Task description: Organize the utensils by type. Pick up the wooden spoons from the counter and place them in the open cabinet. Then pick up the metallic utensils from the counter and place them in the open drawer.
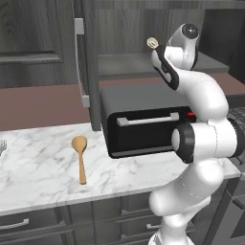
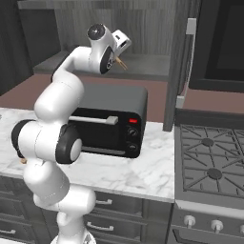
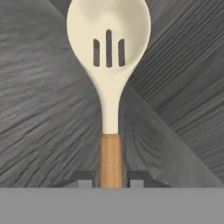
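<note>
My gripper (image 3: 110,178) is shut on the orange-brown handle of a wooden spoon (image 3: 108,39) with a pale cream slotted bowl. It holds the spoon up inside the open cabinet (image 1: 89,57), above the grey inner shelf (image 1: 125,65); the gripper (image 1: 158,49) and the spoon's bowl (image 1: 152,42) are raised over the toaster oven. From the right, the gripper (image 2: 117,55) shows with the handle's end (image 2: 122,62) sticking out. The mid-brown wooden spoon (image 1: 80,158) lies on the marble counter (image 1: 38,167). A silver fork's tip (image 1: 2,146) peeks in at the left edge. The open drawer is out of view.
A black toaster oven (image 1: 143,119) stands on the counter right under the cabinet shelf. The cabinet door with its long silver handle (image 1: 79,62) stands open to the left of the arm. A gas stove (image 2: 209,157) sits to the right of the counter.
</note>
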